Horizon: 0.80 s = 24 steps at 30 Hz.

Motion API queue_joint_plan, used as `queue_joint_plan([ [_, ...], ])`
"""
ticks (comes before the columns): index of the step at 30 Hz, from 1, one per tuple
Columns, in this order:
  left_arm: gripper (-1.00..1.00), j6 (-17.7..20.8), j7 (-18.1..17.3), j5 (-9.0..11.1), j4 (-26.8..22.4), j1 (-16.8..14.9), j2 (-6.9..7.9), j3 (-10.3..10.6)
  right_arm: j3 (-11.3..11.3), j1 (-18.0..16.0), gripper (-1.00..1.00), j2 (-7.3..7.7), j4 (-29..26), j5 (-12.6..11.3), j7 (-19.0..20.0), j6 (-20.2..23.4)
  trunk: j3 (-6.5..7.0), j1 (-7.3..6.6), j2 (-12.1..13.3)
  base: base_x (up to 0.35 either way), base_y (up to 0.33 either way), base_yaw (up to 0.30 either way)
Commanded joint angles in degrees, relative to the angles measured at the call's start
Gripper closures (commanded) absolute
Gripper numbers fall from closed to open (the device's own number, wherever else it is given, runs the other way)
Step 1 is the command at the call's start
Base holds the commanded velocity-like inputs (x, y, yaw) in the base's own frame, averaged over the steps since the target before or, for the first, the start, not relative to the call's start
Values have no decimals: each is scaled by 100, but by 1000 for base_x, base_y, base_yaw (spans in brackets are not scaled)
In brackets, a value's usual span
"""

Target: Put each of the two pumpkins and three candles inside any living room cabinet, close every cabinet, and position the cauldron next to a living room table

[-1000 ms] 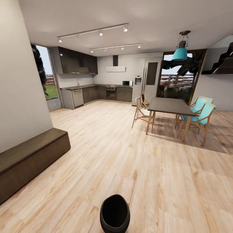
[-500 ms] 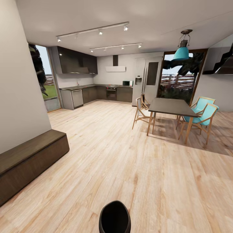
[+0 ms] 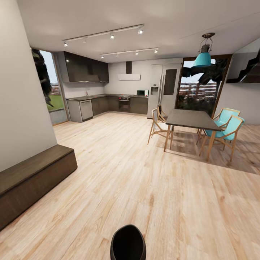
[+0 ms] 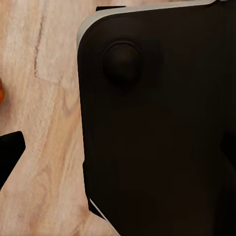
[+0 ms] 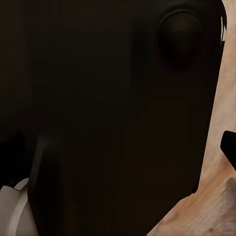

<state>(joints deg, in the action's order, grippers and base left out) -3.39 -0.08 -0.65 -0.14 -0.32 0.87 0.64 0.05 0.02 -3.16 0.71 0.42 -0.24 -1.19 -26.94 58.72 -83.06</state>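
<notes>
Pincer state, both arms: cannot tell. The left wrist view faces a dark rounded robot panel [image 4: 157, 123] over plank floor, with a black finger tip [image 4: 9, 155] at the frame edge; the right wrist view faces a similar dark panel [image 5: 113, 108].

Orange sliver [image 4: 1, 93] at the left wrist frame's edge (too little visible to identify).

Head view: black rounded robot part [image 3: 128, 242] at bottom centre over a light wood floor [image 3: 144, 187]. The cabinet [image 3: 32, 184], long, low and dark brown, sits against the left wall, fronts shut. Dining table [image 3: 190, 119] with wooden and teal chairs [image 3: 225, 130] stands well apart to the right, under a teal pendant lamp [image 3: 201, 57]. Kitchen units [image 3: 108, 104] and fridge [image 3: 164, 90] line the far wall. No legible writing.
</notes>
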Motion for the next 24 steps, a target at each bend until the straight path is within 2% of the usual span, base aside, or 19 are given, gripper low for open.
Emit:
queue_joint_plan([
  [1, -100, -21, -1, -8, 5, -3, 1, 6, 1, -2, -100, -1, 5, 4, -3, -13, -4, 1, -2, 109, 0, 0],
  [10, -100, -22, -1, -14, 5, -3, 1, 9, 3, -2, -100, -1, 5, 4, -3, -13, -4, 1, -2, 178, 0, 0],
  [24, -100, -26, -1, -14, 5, -3, 1, 6, 6, -2, -100, -8, 8, 5, -3, -13, -63, 1, -2, 29, 0, 74],
])
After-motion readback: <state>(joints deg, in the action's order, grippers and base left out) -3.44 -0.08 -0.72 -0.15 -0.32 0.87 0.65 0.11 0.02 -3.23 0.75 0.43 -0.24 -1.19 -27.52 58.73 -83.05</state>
